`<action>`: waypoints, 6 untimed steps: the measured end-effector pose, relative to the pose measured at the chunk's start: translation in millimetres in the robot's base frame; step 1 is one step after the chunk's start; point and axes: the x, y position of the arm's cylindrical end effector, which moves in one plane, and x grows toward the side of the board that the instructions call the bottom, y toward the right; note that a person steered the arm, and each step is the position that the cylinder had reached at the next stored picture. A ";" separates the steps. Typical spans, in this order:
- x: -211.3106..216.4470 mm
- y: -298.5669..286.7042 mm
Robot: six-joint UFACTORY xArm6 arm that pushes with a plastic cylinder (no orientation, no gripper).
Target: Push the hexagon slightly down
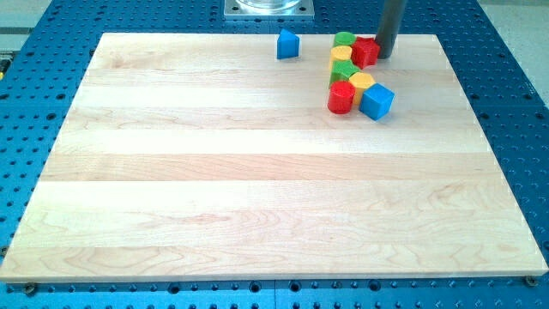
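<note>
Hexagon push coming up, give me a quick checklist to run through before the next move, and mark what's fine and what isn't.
1. Tip in view: ok, my tip is by the right side of the red block, at the view's top.
2. Which block is the hexagon: cannot tell, the shapes are too small.
3. Tip above the hexagon: cannot tell.
4. Room below within the cluster: not ok, the red cylinder and blue cube close its lower end.
5. Lone blue block out of the way: ok, it is apart on the left.

Light: we are seeing bright, even illumination.
Shadows: faint ones are lying beside blocks.
Focus: staying sharp throughout.
</note>
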 end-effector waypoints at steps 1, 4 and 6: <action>0.0 -26.0; 53.3 -25.6; 124.0 -77.0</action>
